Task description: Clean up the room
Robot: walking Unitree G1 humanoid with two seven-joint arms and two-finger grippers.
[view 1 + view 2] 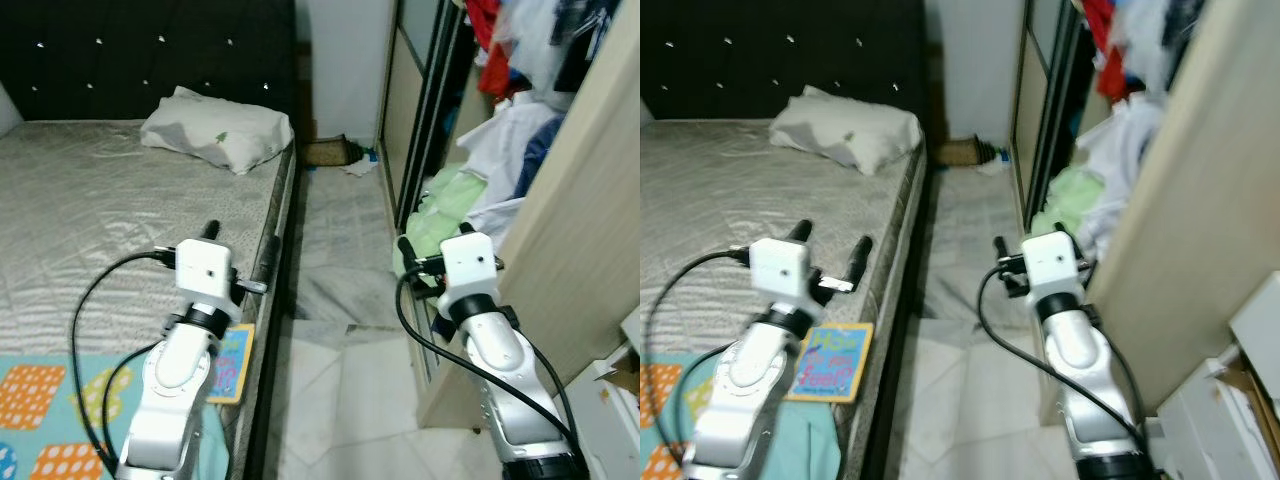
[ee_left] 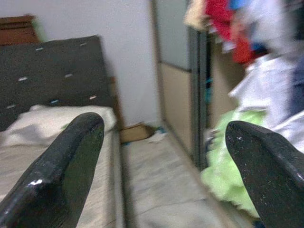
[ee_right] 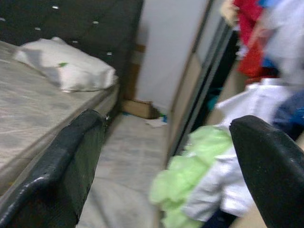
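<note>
Both arms raised ahead of the robot in the narrow aisle between bed and wardrobe. Left tool [image 1: 830, 246] hovers over the right edge of the grey quilted mattress [image 1: 90, 200], its two black fingers [image 2: 71, 161] standing well apart with nothing between them. Right tool [image 3: 166, 156] is held in front of the open sliding-door wardrobe [image 1: 420, 110]; its fingers are also spread wide and empty.

Likely target: the heap of loose clothes spilling from the wardrobe on the right: a crumpled lime-green garment [image 1: 445, 215] low down, a white shirt [image 1: 510, 135] above it, red cloth [image 1: 495, 55] higher up. The green piece lies just beyond the right tool, not touched.

Handling judgement: soft, light, limp fabric; it will sag and trail when lifted and may drag neighbouring pieces out with it. Best hold is a deep pinch on a bunched fold near the middle of the green mass (a thin edge would probably slip out).

Other clutter: a small colourful picture book [image 1: 832, 362] on the near corner of the bed, stiff and flat, awkward to pinch except at an overhanging edge. White pillow [image 1: 218, 128] at the far end by the dark tufted headboard [image 1: 150, 50]; scraps on the pale tiled floor [image 1: 340, 390] at the far wall, too small to identify.
</note>
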